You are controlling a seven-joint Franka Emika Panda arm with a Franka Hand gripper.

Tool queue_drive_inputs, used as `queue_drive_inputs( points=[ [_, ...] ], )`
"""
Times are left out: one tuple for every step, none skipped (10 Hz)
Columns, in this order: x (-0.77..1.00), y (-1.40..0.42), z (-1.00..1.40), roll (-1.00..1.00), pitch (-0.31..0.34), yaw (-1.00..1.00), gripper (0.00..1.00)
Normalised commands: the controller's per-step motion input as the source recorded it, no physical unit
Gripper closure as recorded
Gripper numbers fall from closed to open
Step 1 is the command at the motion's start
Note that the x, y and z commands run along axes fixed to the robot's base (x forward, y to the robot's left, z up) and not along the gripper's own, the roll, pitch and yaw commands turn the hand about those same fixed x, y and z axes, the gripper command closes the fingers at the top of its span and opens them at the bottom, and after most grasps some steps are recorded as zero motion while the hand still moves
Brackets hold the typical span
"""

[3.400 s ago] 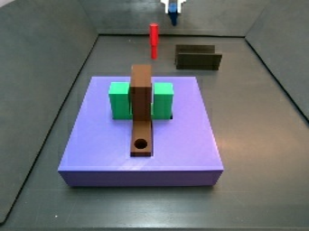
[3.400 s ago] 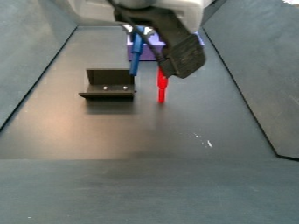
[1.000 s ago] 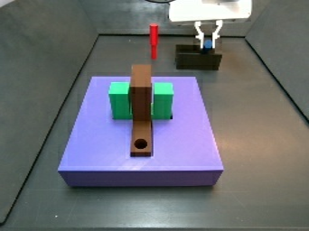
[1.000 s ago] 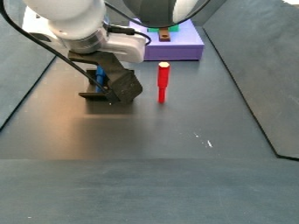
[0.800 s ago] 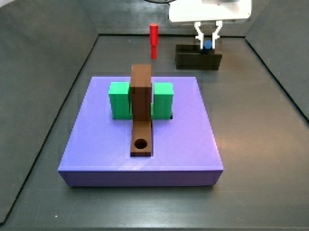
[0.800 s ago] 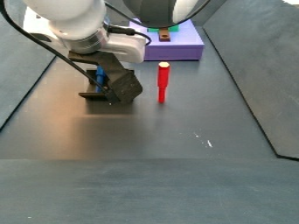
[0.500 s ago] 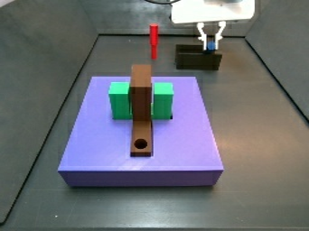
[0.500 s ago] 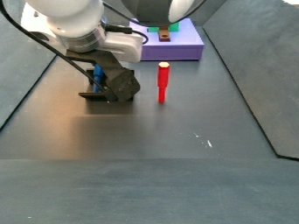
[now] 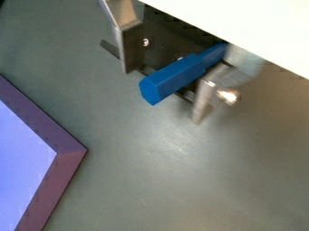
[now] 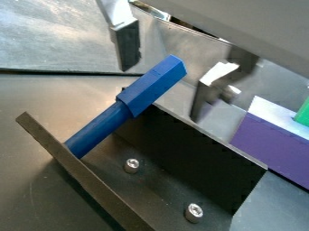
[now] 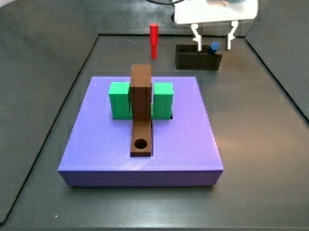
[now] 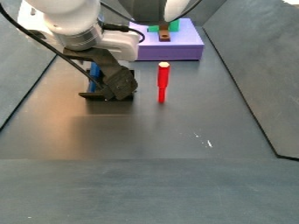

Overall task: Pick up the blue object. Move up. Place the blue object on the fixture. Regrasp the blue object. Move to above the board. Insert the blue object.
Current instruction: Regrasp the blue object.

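Note:
The blue object lies slanted on the dark fixture, one end propped on its upright wall. Both wrist views show it, blue object on fixture. My gripper is open around the peg, and a gap shows between each silver finger and it. In a side view the gripper hangs just over the fixture at the back right, the blue object between its spread fingers. The brown board with its hole lies on the purple platform.
A red peg stands upright left of the fixture, also visible as the red peg beside the arm. Green blocks flank the board on the large purple platform. Dark walls ring the floor.
The fingers have spread apart and let go of the blue object, which now rests on the fixture. The arm has moved sideways and down to the fixture.

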Motion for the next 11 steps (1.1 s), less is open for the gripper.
queue_drive_inputs(
  points=[
    [0.03,0.0,0.04,0.12,0.054,0.07,0.0],
    [0.31,0.07,0.61,0.09,0.154,0.0,0.0],
    [0.25,0.11,1.0,0.15,0.286,0.0,0.0],
    [0.18,0.06,1.0,0.11,0.409,-0.07,0.0],
    [0.27,0.06,1.0,0.0,0.314,-0.11,0.0],
    [0.21,0.03,0.65,0.14,0.0,-0.03,0.0],
    [0.15,0.0,0.53,0.69,-0.2,0.0,0.0],
    [-0.05,0.0,0.46,1.0,-0.437,0.0,0.0],
    [-0.35,0.0,0.17,1.0,-0.629,0.02,0.0],
    [-0.17,0.0,0.15,1.0,-0.569,0.07,0.0],
    [-0.18,-0.1,0.04,1.0,-0.569,0.06,0.0]
  ],
)
